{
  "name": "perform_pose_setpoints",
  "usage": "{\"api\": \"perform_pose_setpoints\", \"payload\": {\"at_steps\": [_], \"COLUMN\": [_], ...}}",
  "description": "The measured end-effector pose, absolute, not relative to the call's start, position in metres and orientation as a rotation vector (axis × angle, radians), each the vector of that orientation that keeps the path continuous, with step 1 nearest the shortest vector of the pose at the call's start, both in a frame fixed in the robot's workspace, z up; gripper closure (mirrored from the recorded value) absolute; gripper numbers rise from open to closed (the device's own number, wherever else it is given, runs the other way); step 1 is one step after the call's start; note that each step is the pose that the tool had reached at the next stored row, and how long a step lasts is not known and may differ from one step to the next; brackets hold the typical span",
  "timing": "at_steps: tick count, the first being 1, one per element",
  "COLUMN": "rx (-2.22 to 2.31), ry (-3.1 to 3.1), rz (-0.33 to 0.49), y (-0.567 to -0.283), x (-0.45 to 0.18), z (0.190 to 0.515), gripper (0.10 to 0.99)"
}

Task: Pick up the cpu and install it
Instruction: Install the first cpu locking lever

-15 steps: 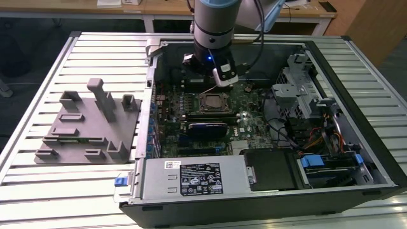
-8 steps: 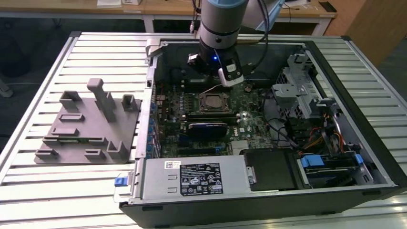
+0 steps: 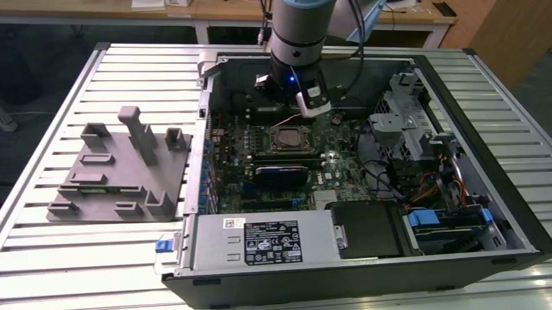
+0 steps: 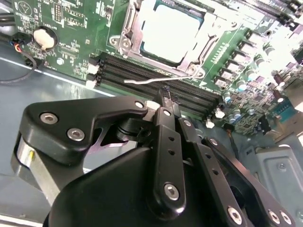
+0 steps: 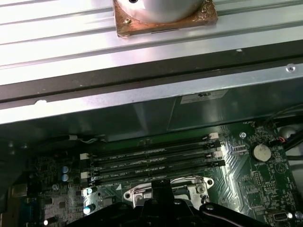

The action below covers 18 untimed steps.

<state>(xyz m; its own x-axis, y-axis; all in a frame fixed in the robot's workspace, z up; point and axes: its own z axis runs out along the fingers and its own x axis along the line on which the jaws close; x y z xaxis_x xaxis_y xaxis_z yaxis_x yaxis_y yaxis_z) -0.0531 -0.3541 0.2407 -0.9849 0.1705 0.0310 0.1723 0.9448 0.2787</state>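
The cpu (image 4: 170,30) lies flat in the black-framed motherboard socket (image 4: 124,35), its silver top facing up; in the exterior view the cpu (image 3: 289,137) sits mid-board inside the open computer case. A thin wire socket lever (image 4: 161,78) stands loose beside the socket, over the memory slots (image 4: 156,82). My gripper (image 4: 164,96) hovers just above that lever, fingers pressed together with nothing between them. In the exterior view my gripper (image 3: 304,111) hangs at the far side of the socket. In the first wrist view the gripper's (image 5: 161,188) tip overlaps the socket frame (image 5: 137,193).
The case (image 3: 258,248) lies open on a slatted metal table (image 3: 138,71). A grey fixture block (image 3: 121,171) stands at the exterior view's left. Drive cages and cables (image 3: 431,194) crowd the exterior view's right. A case wall (image 5: 142,94) rises close behind the memory slots.
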Motion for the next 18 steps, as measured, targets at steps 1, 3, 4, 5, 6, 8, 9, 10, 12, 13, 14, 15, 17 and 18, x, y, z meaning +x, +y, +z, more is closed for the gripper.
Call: {"api": "perform_pose_setpoints", "payload": {"at_steps": [1,3,4,5,6,8,9,10,12,13,14,15,17,18], "rx": [-0.272,-0.273,-0.273,-0.273,-0.273,-0.273,-0.273,-0.273,-0.273,-0.273,-0.274,-0.275,-0.278,-0.281], "ry": [-3.093,-3.096,-3.097,-3.098,-3.099,-3.100,-3.101,-3.102,-3.103,-3.104,-3.105,-3.107,-3.111,-3.113], "rz": [-0.438,-0.426,-0.421,-0.416,-0.411,-0.402,-0.398,-0.394,-0.386,-0.381,-0.374,-0.364,-0.343,-0.331], "y": [-0.3541,-0.3541,-0.3541,-0.3541,-0.3541,-0.3541,-0.3541,-0.3541,-0.3541,-0.3541,-0.3541,-0.3541,-0.3541,-0.3540], "x": [-0.0531,-0.0531,-0.0531,-0.0531,-0.0531,-0.0531,-0.0531,-0.0531,-0.0530,-0.0529,-0.0528,-0.0528,-0.0527,-0.0528], "z": [0.2406,0.2404,0.2402,0.2401,0.2400,0.2399,0.2398,0.2397,0.2396,0.2396,0.2395,0.2394,0.2393,0.2392], "gripper": [0.980,0.980,0.980,0.980,0.980,0.980,0.980,0.980,0.980,0.980,0.980,0.980,0.980,0.980]}}
